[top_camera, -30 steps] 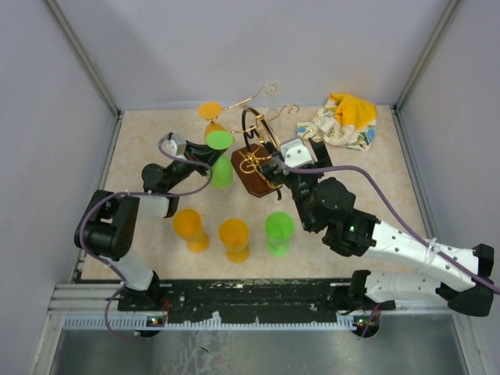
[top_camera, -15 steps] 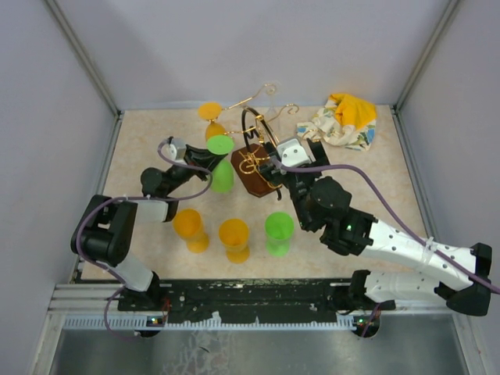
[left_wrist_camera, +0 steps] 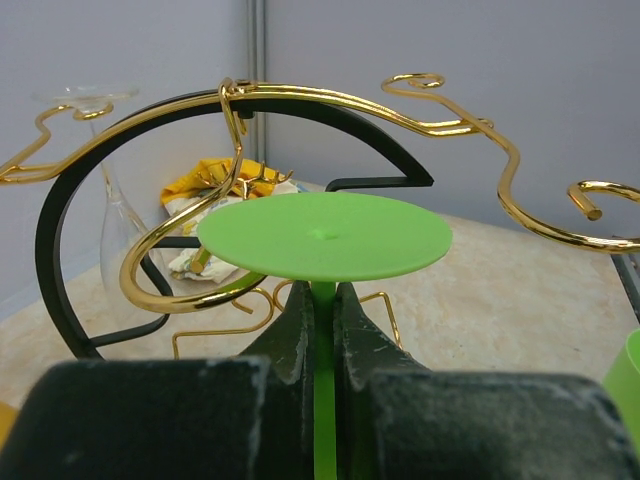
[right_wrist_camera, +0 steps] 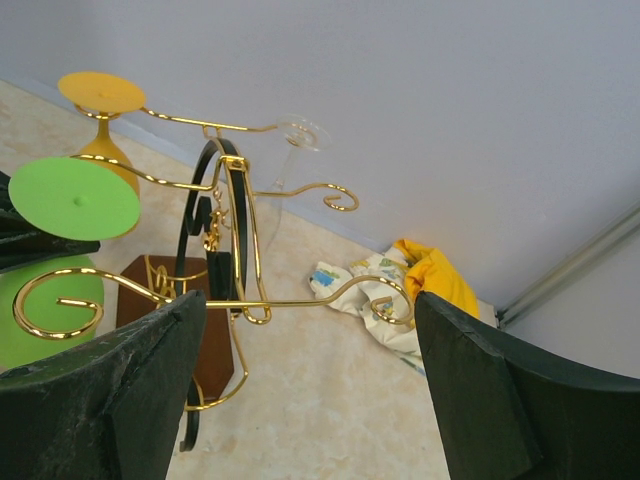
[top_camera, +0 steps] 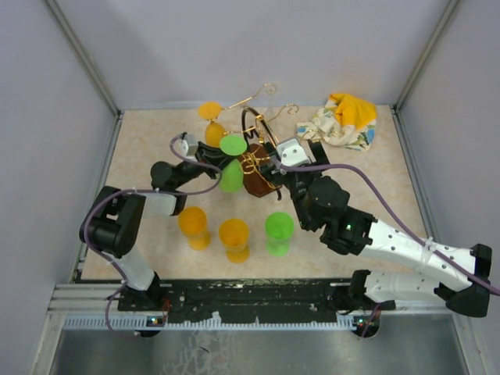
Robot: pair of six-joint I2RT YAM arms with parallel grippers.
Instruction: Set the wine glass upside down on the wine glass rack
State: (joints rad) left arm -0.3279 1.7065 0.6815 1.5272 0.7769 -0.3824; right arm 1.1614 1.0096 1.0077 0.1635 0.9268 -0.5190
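While left gripper (left_wrist_camera: pixel 322 322) pinches wine glass (left_wrist_camera: pixel 325 237) stem | right gripper (right_wrist_camera: pixel 310 390) spread wide beside rack (right_wrist_camera: pixel 225 225)

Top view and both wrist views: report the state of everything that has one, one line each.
green wine glass: upside down, foot up, beside a rack arm.
left gripper: shut on the green wine glass stem.
right gripper: open, empty.
wine glass rack: upright.
hung orange glass: hanging upside down on the rack.
clear glass: hanging upside down on the rack.
near orange glasses: standing, off the rack.
near green glass: standing, off the rack.
cloth: crumpled.
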